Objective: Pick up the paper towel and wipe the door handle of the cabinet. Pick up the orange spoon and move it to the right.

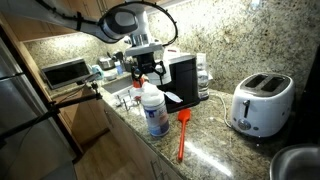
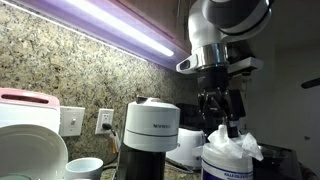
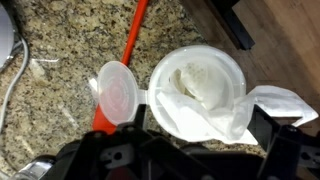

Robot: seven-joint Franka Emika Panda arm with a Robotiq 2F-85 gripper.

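Observation:
A white paper towel sticks up out of an open white cylinder with a blue label; the towel also shows in an exterior view. The cylinder's lid is flipped aside. My gripper hovers just above the towel, jaws open on either side of it, and it shows in both exterior views. The orange spoon lies on the granite counter beside the cylinder, and part of it shows in the wrist view. A dark bar on brown wood may be the cabinet handle.
A white toaster stands on the right of the counter. A black-and-white coffee machine is behind the cylinder. A toaster oven sits further back. Wooden cabinet fronts run below the counter edge.

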